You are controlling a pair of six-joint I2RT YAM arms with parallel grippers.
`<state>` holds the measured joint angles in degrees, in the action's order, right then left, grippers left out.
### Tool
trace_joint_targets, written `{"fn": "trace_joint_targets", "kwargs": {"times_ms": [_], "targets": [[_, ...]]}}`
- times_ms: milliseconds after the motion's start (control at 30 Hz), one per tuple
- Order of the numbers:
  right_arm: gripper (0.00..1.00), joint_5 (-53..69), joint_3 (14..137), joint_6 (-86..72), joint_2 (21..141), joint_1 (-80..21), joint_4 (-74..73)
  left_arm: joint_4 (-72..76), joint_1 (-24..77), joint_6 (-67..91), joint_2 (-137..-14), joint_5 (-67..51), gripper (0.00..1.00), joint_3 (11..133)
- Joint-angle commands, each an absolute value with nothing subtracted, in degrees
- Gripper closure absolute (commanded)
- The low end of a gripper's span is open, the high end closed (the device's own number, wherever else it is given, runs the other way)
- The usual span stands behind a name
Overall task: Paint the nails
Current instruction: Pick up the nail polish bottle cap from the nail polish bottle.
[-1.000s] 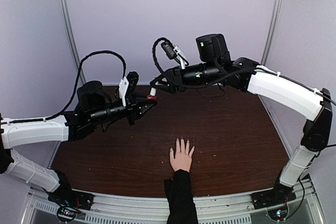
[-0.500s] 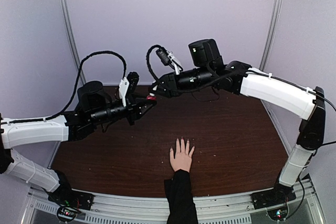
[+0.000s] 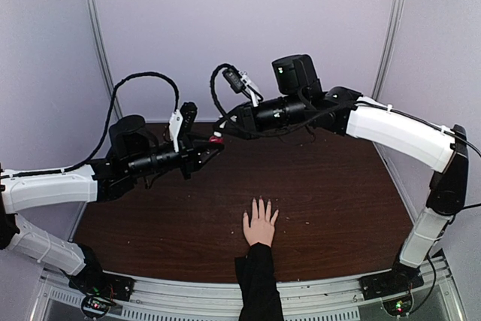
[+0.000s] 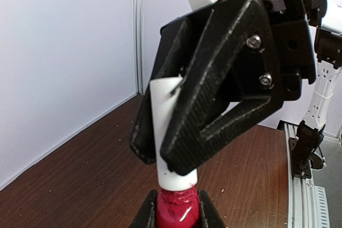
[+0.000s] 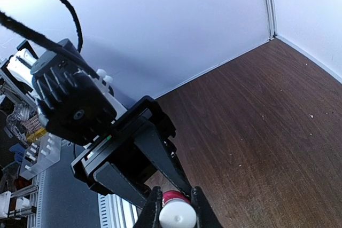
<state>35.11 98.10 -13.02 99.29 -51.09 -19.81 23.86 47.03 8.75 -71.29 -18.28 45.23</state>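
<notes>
Two claws on one small red bottle (image 3: 216, 140), top view first. Held up off the brown table (image 3: 331, 193), above its far-left part. Clamped from the left by left gripper (image 3: 213, 145); closed in on from the right by right gripper (image 3: 223, 130). Contact itself too small to read from up here. Near the front edge, centre: pale hand (image 3: 260, 227) flat on the wood, fingers fanned toward the far side, black sleeve (image 3: 258, 283) behind it. At those fingertips, the nails (image 3: 260, 201), well apart from bottle and both claws; probably bare, but too tiny to call. Plain pale walls (image 3: 248, 28) all round, black cable (image 3: 143, 80) looped above the left arm.

Left wrist next. Own fingers pressed tight on the bottle's body at the bottom edge. Red through the glass, fill level unreadable. Above it, white cap (image 4: 163, 132), upright, pinched between the right claw's black fingers. Brown tabletop and white wall behind.

Right wrist last. Straight down onto the cap's round top, own fingers snug on either side. Sliver of red just beyond, flanked by the left claw's fingers. Wood grain to the right, wall corner at top.
</notes>
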Motion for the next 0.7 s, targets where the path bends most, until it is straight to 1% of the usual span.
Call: {"fn": "trace_joint_targets", "kwargs": {"times_ms": [0,233,500,667], "targets": [[0.94,37.8,97.1,-9.4,96.1,-51.4,-17.8,29.9,47.4,10.0,-71.3,-28.2,1.0,45.1],[0.96,37.6,95.9,-5.8,93.9,-51.4,-18.5,30.0,47.4,10.7,-72.5,-30.8,1.0,45.8],[0.97,33.4,96.2,-5.8,93.2,-51.4,-19.2,28.0,47.4,10.3,-73.0,-30.5,1.0,46.7],[0.97,33.7,95.5,-5.8,92.6,-51.3,-18.2,27.2,47.4,10.2,-73.5,-31.0,1.0,47.1]]}}
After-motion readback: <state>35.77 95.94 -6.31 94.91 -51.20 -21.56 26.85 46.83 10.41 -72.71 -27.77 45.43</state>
